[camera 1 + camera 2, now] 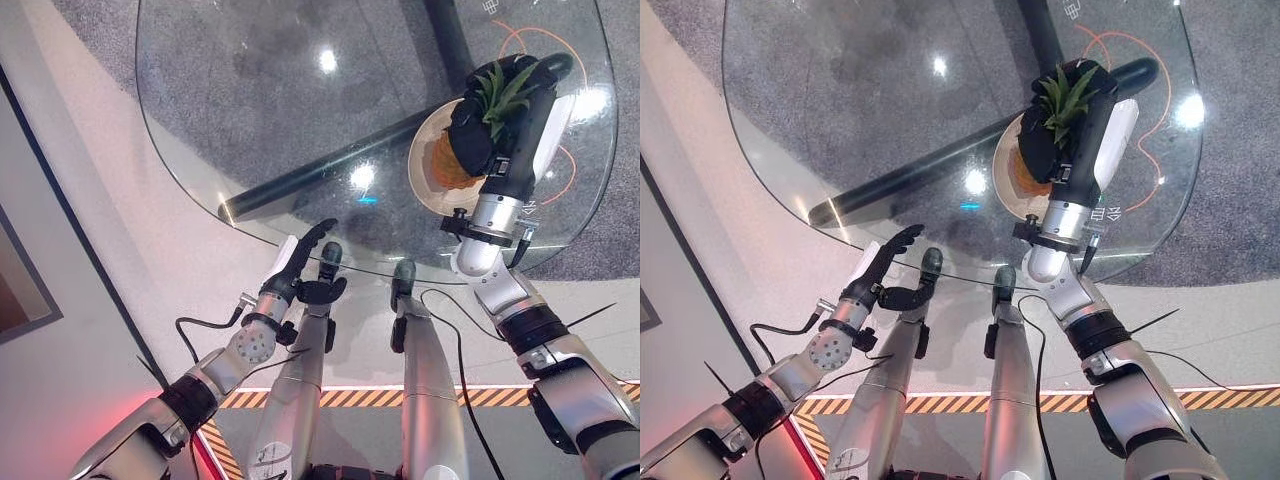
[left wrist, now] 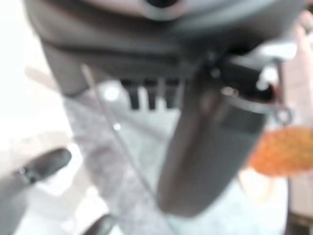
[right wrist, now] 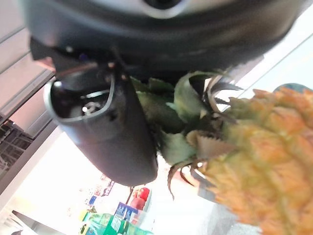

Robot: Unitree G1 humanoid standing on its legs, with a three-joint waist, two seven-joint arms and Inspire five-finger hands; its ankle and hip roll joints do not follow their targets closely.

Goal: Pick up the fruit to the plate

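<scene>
I'm gripping the pineapple (image 1: 455,160) with my right hand (image 1: 497,120), fingers curled round its stiff crown, over the plate (image 1: 425,180) at two o'clock; it's feeling heavy, prickly; left hand (image 1: 298,262) is idling, fingers relaxed.

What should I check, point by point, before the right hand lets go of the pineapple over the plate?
1. Right hand curled round the pineapple: ok.
2. Pineapple above the plate: ok.
3. Pineapple resting on the plate: cannot tell.
4. Plate fully on the glass table: ok.
5. Left hand open, at the table's near edge, away from the plate: ok.
</scene>
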